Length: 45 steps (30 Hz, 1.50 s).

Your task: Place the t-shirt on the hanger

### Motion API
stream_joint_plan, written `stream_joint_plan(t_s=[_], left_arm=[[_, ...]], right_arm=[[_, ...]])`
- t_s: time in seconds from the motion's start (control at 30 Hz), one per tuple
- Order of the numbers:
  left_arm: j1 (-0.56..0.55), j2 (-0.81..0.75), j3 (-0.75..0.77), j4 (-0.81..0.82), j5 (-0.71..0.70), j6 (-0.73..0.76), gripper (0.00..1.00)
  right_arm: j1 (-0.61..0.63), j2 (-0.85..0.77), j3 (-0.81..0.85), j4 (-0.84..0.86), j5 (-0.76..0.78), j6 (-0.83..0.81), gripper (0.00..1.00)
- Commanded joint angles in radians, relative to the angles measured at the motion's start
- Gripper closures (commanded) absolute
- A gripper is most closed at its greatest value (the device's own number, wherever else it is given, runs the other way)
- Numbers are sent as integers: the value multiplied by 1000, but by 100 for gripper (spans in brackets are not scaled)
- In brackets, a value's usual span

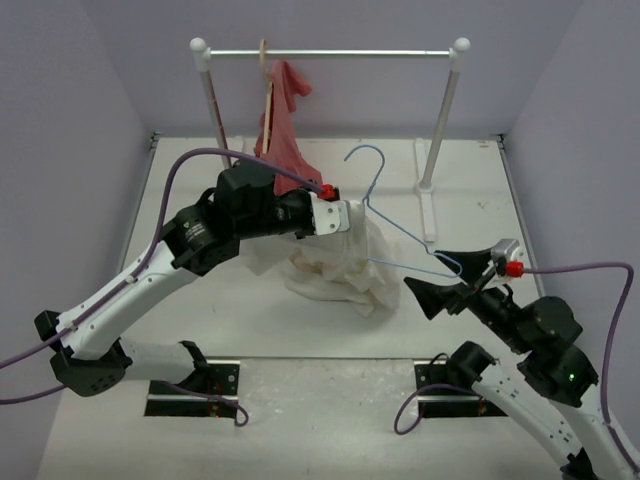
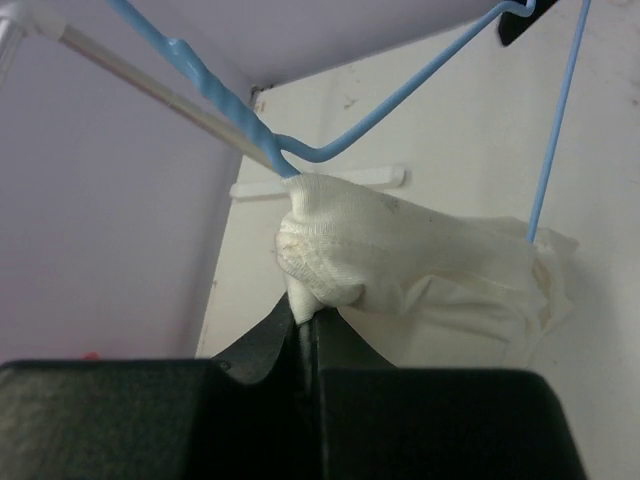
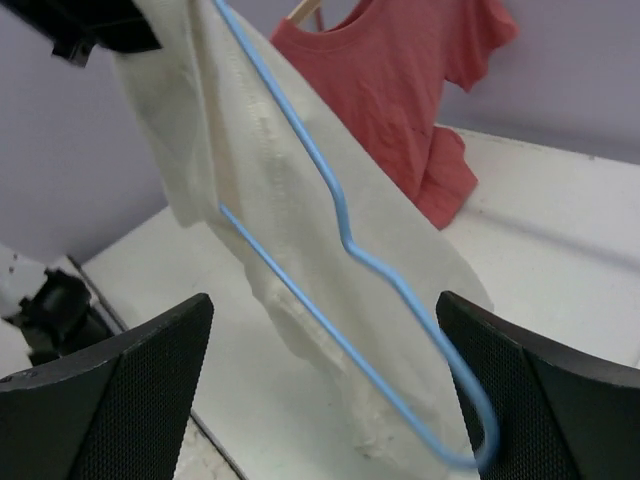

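The cream t-shirt (image 1: 340, 265) hangs bunched from my left gripper (image 1: 345, 215), which is shut on a fold of its ribbed edge (image 2: 310, 270) and holds it above the table; its lower part rests on the table. The light-blue wire hanger (image 1: 408, 233) is tilted, hook up, with one arm running into the cloth beside the left gripper. Its twisted neck (image 2: 222, 92) shows just above the held fold. My right gripper (image 1: 447, 275) is wide open; the hanger's far corner (image 3: 470, 440) lies against its right finger (image 3: 540, 400), with both wires crossing the t-shirt (image 3: 300, 230).
A red t-shirt (image 1: 285, 120) hangs on a wooden hanger from the white rack's rail (image 1: 340, 54) at the back; it also shows in the right wrist view (image 3: 400, 90). The rack's right post (image 1: 440, 120) and foot stand behind the hanger. Walls enclose three sides.
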Motion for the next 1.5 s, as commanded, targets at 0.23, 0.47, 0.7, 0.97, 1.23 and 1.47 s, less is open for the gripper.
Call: stream_joint_plan(t_s=[0.23,0.47,0.7,0.97,1.23,1.47], left_arm=[[6,-46,-28,219,-370,-200,100],[3,-37,-11,256,-347,-318,100],[0,-10,-9,249,-375,-350,100],[-1,11,-16,247,-343,-353,100],[-1,-2,-22,250,-305,-356,100],[0,-29,-31,250,-314,-345,100]], right_arm=[[1,-115,-130,92,128,376,23],[4,254,-156,385,-4,451,58],[91,473,-71,457,135,464,60],[220,528,-7,400,375,466,55],[225,673,133,211,567,460,49],[225,680,95,243,545,460,60]])
